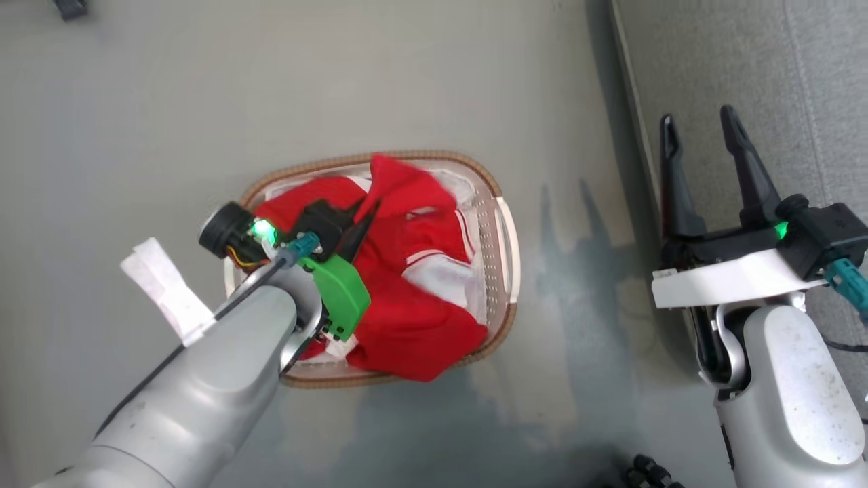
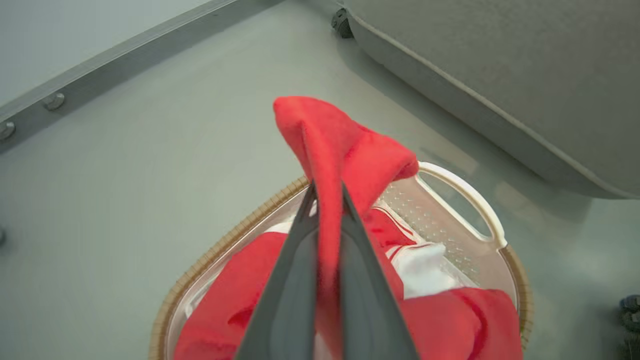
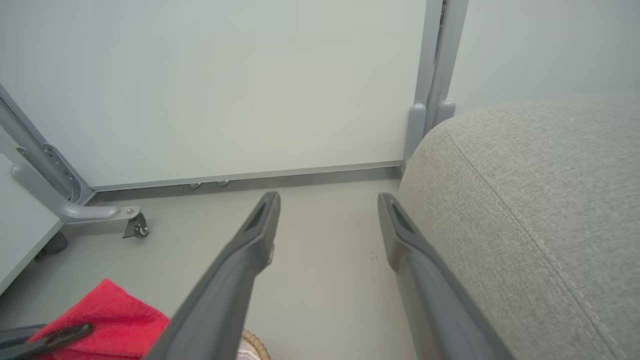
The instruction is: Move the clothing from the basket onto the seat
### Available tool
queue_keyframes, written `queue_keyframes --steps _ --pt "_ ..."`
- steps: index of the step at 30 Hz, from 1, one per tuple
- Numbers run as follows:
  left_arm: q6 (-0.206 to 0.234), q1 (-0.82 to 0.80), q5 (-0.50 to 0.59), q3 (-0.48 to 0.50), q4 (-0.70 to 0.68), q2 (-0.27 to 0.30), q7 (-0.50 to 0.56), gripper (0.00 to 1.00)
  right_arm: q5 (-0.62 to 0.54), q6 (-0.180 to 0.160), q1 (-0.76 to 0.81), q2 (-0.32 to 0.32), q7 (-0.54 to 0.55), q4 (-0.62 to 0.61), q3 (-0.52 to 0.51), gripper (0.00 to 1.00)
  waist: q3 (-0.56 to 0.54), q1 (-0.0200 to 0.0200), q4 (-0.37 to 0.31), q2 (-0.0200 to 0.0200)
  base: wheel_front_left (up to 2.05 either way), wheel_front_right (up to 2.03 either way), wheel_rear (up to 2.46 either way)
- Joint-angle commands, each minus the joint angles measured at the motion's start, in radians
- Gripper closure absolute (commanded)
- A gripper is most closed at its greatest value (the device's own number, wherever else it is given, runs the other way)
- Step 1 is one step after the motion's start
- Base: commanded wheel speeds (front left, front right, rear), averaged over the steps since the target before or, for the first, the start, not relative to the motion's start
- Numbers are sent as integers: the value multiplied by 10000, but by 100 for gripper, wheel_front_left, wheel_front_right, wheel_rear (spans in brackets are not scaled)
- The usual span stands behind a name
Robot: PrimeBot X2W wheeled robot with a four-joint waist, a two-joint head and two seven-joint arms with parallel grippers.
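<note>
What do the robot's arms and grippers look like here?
The left gripper and right gripper each have two long dark tapering fingers, with a green light and teal plug behind. Forearms are glossy silver-grey; the left wrist carries a green cover, the right a white plate.

Bright even light; soft shadows on floor (image 1: pixel 407 81).

A pale grey-green floor (image 1: pixel 169 102) is seen, glossy and faintly mottled with reflections. A pale wall (image 3: pixel 225 75) is met at its foot by a grey metal rail (image 3: pixel 250 177), on which small round fixings (image 3: pixel 220 183) are mounted. A grey tubular frame (image 3: pixel 45 180) is carried on a small caster (image 3: pixel 136 227) near the rail. A grey upright post (image 3: pixel 440 50) is set against the wall. A dark object (image 1: pixel 70 8) is cut off by the head view's top edge, and a black knobbly item (image 1: pixel 651 472) by its bottom edge.
</note>
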Motion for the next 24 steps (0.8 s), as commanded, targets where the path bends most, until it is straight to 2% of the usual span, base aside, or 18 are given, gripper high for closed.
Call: queue_keyframes --steps 1,10,17,24 --pt "30 126 148 148 -439 200 -53 100 -68 -3 232 -46 -49 78 -16 0 -1016 0 303 -1 0 0 0" --pt "138 670 601 940 -2943 1042 -46 100 -18 -3 1062 -47 -49 441 201 0 -2772 0 426 -1 0 0 0" --pt "75 461 539 958 -3654 1612 160 100 22 -3 1553 -48 -49 611 481 0 -3892 0 317 -1 0 0 0" --pt "30 -294 416 1075 -4248 2142 854 100 -78 -3 1751 -44 -49 728 795 0 -4649 0 227 -1 0 0 0"
